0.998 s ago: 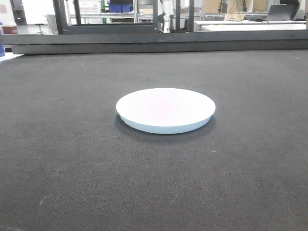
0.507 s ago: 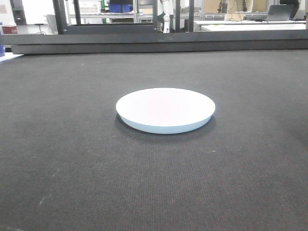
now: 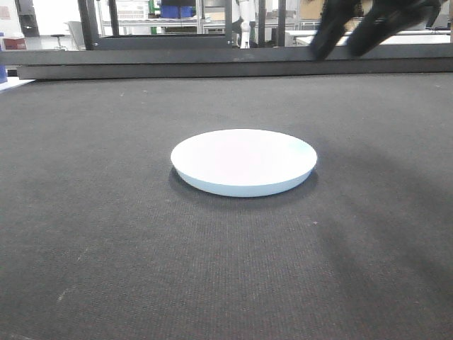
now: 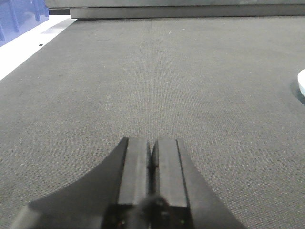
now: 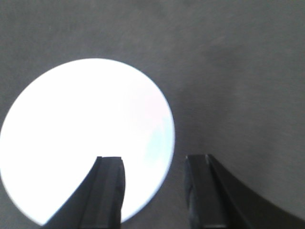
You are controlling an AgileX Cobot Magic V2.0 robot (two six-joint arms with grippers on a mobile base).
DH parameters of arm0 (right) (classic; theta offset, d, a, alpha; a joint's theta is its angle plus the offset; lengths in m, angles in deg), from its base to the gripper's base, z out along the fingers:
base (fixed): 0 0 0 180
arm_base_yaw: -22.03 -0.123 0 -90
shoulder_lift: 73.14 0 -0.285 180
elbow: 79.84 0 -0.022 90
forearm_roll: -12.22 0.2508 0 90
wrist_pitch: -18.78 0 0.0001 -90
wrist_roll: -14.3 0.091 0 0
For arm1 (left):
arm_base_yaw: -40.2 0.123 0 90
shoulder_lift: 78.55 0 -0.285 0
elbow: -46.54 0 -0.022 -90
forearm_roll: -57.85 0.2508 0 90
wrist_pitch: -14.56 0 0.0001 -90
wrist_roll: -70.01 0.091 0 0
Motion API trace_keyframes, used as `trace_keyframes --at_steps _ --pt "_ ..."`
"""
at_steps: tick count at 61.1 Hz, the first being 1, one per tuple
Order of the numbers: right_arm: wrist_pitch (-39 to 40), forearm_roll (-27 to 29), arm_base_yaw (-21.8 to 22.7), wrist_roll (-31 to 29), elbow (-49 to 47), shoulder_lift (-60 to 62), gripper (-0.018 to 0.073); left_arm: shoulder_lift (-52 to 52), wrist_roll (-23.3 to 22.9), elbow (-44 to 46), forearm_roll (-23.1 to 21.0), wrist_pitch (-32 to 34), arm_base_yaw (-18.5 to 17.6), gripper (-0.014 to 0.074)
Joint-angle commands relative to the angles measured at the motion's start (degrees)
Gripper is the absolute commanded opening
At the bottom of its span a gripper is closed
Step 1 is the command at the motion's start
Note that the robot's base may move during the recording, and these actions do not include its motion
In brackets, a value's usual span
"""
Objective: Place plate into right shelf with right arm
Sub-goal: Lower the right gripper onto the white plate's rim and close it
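Right wrist-mounted view gives me what I need: the right gripper [image 5: 153,164] hangs above the plate [image 5: 86,138] with its jaws spread wide. One finger is over the white surface just inside the rim, the other over the dark mat [image 5: 238,71] just outside it. The plate's edge runs through the gap between them. I judge that straddle to be deliberate. A plate this shallow, lying flat, offers nothing to hold except its lip, so the pinch has to close across the rim.

From the front camera the gripper is only a blurred dark shape, high and beyond the plate, so I read it as well above the rim and not touching.

The left gripper [image 4: 152,143] has its jaws pressed together on nothing, low over bare mat. Only a sliver of the plate shows far off to its right. That suits a job meant for the other arm.

I cannot pick out the right shelf in any view.
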Motion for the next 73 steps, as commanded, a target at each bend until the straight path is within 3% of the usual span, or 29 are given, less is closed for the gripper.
trace_keyframes --at_steps 1,23,58,73 --pt "2.88 -0.52 -0.65 -0.09 -4.03 -1.81 0.0396 0.63 -0.16 -0.45 -0.45 4.94 0.02 -0.0047" --pt "6.3 -1.98 -0.59 -0.09 -5.44 -11.71 0.0396 0.63 -0.16 -0.45 -0.45 4.94 0.02 -0.0047" --pt "10.56 -5.17 0.14 -0.09 -5.7 -15.93 0.0391 0.63 -0.16 -0.45 -0.45 4.94 0.02 -0.0047" --pt "10.49 -5.17 0.14 -0.09 -5.7 -17.26 0.0192 0.63 -0.16 -0.45 -0.45 4.94 0.02 -0.0047"
